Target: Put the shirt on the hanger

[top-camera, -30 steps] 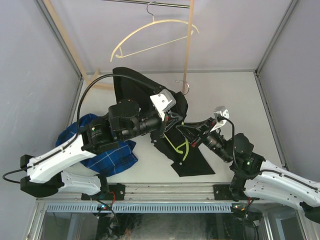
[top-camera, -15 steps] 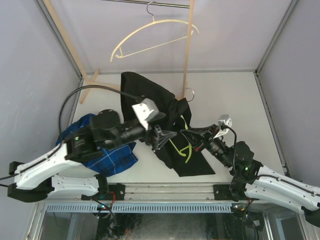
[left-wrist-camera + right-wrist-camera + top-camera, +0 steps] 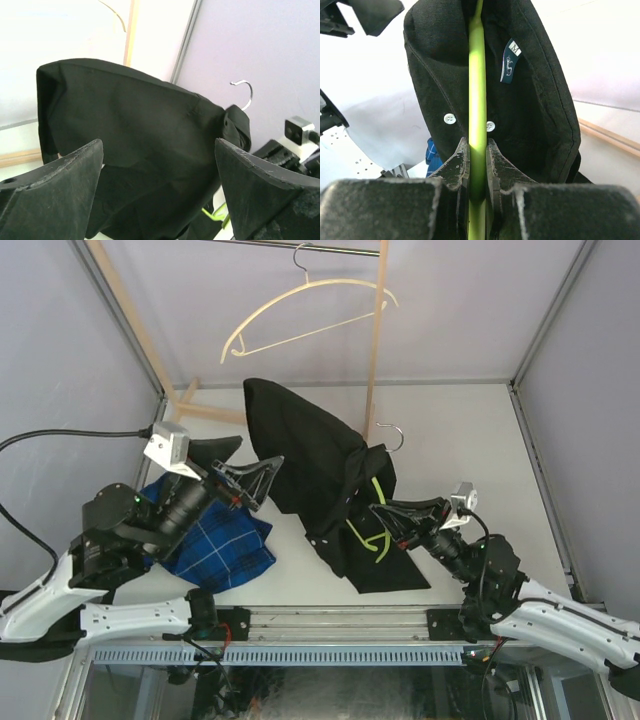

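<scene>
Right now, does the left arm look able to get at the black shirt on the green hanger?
Probably yes. The left gripper is open and faces the shirt, with nothing between them. The right gripper clamps the hanger from the far side, out of its way.

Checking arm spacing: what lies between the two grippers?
In the top view, the black shirt, draped on the green hanger that the right gripper holds, hangs between it and the open left gripper.

Right tool (image 3: 477, 150): clamped on lime-green hanger (image 3: 477, 85). Black shirt (image 3: 542, 105) draped over it; navy "M" label (image 3: 510, 60); two pale buttons (image 3: 449, 118).
</scene>
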### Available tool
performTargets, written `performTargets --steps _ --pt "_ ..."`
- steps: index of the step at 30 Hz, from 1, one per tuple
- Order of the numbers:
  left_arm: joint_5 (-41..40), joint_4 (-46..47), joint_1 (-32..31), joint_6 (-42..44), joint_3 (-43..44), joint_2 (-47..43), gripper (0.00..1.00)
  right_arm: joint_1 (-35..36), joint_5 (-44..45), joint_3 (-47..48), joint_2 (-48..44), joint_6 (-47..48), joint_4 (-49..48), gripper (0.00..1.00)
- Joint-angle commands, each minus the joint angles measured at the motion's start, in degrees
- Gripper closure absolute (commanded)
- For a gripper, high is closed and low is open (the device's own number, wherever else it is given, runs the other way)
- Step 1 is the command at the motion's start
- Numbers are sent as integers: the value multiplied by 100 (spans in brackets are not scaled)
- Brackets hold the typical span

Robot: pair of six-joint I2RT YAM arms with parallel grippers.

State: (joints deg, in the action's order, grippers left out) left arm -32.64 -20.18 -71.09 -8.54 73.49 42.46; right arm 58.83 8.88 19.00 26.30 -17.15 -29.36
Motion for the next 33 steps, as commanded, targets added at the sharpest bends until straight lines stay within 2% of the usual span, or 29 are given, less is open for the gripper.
performTargets --steps 1,4,8,16,19,23,33 --pt "-326 571 6 -191 68 456 5 -29 -485 145 -99 420 -662 100" --pt "-24 309 7 284 407 816 4 -32 -537 216 -166 558 -365 100" --pt "980 -598 -1 1374 1080 1165 6 -45 -545 278 -348 654 -44 100" --pt "2369 -2153 -1 3220 1680 1118 6 -92 -1277 611 -498 837 928 100" --pt "2919 -2609 -1 3356 1765 1132 8 -106 -1578 730 -539 850 1272 100" --pt "3454 -2590 -13 3289 1585 1029 8 -108 -1659 794 -604 808 1554 100" --pt "3228 -2691 -19 3411 1356 1253 16 -96 -2212 962 -415 777 1705 100"
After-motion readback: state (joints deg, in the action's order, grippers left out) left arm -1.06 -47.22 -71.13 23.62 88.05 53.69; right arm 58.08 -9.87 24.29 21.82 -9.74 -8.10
